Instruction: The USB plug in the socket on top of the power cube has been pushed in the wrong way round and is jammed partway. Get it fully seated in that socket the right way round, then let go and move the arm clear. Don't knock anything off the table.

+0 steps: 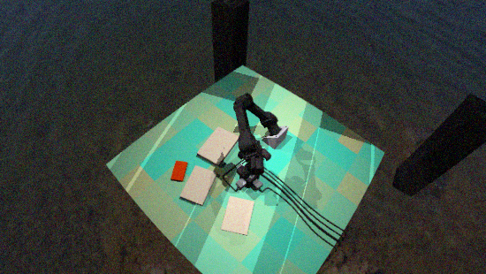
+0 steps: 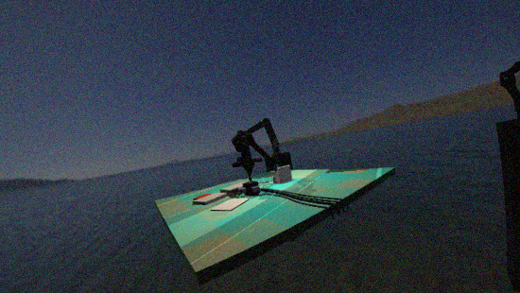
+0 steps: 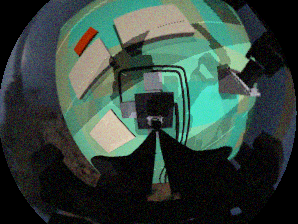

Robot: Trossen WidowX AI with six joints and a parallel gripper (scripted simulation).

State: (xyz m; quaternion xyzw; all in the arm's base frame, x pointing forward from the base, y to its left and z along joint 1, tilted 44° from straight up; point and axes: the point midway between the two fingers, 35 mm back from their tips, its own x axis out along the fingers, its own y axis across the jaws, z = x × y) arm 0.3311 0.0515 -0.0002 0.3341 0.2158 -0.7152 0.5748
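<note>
The black power cube (image 3: 144, 104) (image 2: 252, 191) stands on the table with pale grey blocks against two of its sides. My gripper (image 3: 157, 132) (image 2: 251, 180) points down at the cube's top, its fingertips close together, shut on the small dark USB plug (image 3: 156, 124). A pale outline shows around the plug near the cube's edge in the wrist view. The fingertips cover much of the plug, and the view is dark and grainy, so its depth in the socket and which way round it is cannot be told. In the top view the arm hides most of the cube and the plug.
Black cables (image 1: 305, 208) (image 3: 186, 100) loop around the cube and run to the table edge. Three pale flat slabs (image 1: 238, 216) (image 1: 198, 186) (image 1: 218, 145) and a red block (image 1: 178, 171) (image 3: 85, 41) lie nearby. A grey box (image 1: 277, 139) (image 2: 283, 174) stands by the arm's base.
</note>
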